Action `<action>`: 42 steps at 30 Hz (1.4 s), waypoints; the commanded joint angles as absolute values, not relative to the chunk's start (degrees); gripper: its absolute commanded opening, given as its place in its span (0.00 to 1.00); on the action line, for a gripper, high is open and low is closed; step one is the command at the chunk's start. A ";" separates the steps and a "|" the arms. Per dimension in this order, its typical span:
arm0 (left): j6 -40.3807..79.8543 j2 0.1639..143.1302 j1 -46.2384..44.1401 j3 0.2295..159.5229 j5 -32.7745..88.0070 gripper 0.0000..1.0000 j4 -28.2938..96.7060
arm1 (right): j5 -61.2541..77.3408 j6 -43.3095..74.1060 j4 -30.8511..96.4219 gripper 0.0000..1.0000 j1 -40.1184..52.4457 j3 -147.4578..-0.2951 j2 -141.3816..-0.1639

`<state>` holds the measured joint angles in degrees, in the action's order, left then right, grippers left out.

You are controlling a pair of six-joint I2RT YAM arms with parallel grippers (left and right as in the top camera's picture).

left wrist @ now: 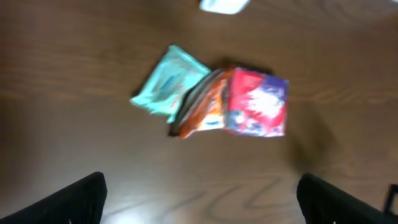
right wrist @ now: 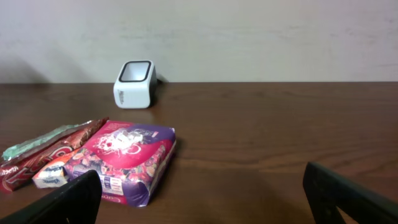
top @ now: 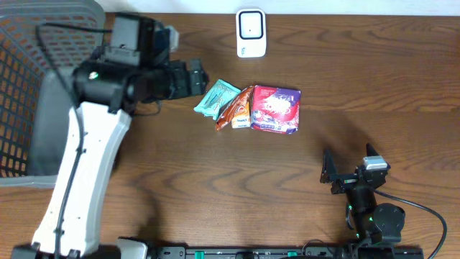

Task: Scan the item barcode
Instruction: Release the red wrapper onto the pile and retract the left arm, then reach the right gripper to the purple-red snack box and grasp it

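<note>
Left gripper (top: pixel 195 78), spread wide and empty, is held just left of the teal packet (top: pixel 215 98); the equally wide right gripper (top: pixel 350 164) is parked well apart.

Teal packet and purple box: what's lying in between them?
An orange packet lies between the teal packet and the purple box. The overhead view shows it best.

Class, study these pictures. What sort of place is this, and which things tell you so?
Probably a mock shop checkout on a wooden table: a white barcode scanner, three snack packets and a grey mesh basket.
</note>
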<state>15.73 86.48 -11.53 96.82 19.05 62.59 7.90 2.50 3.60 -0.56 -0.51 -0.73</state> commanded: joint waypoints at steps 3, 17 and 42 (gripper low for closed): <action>15.92 85.17 -8.82 96.88 5.69 0.98 68.99 | 8.05 2.09 3.68 0.99 -0.75 -0.36 -0.49; 18.72 85.23 -3.66 96.86 5.28 0.98 74.15 | 8.05 2.09 3.68 0.99 -0.75 -0.36 -0.49; 18.72 85.23 -3.66 96.86 5.28 0.98 74.15 | 48.73 47.88 3.38 0.99 -0.75 -0.36 -0.49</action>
